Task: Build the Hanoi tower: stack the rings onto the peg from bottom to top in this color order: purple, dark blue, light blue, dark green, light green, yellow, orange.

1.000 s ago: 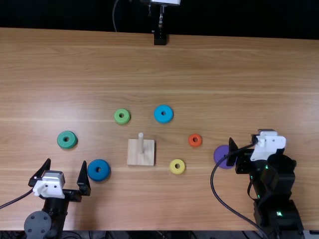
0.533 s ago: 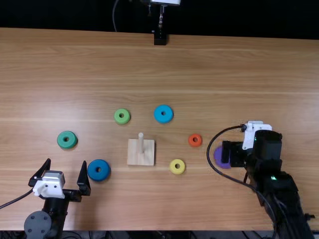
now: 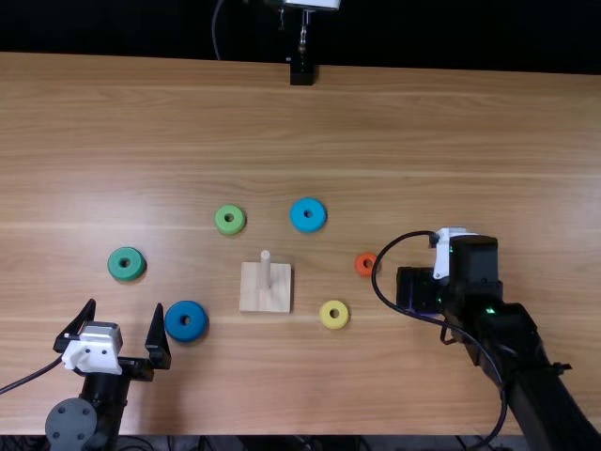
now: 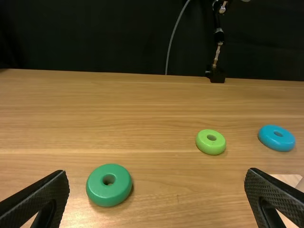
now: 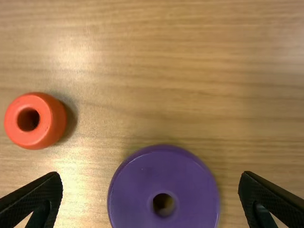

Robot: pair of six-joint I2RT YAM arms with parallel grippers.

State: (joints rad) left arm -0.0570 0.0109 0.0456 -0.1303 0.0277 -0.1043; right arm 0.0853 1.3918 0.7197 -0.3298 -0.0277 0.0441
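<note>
Quietly posed at far left, the left gripper (image 3: 125, 304) holds nothing, its two fingers spread wide above the wooden table (image 3: 188, 385). A dark green ring (image 3: 115, 266) lies flat beyond it, and a dark blue ring (image 3: 186, 334) rests just beside its right-hand finger. Next come a light green ring (image 3: 237, 226) and the pale square base (image 3: 254, 296), its upright peg (image 3: 266, 272) bare. A light blue ring (image 3: 317, 223) lies beyond and to the right of the base, a yellow ring (image 3: 326, 318) nearer the table's front edge, and an orange ring (image 3: 359, 271) farther right. At right, the right gripper (image 3: 418, 289) points down over the purple ring (image 5: 133, 190), fingers wide apart and empty; the right wrist view frames the ring between them, wood showing on both sides.
</note>
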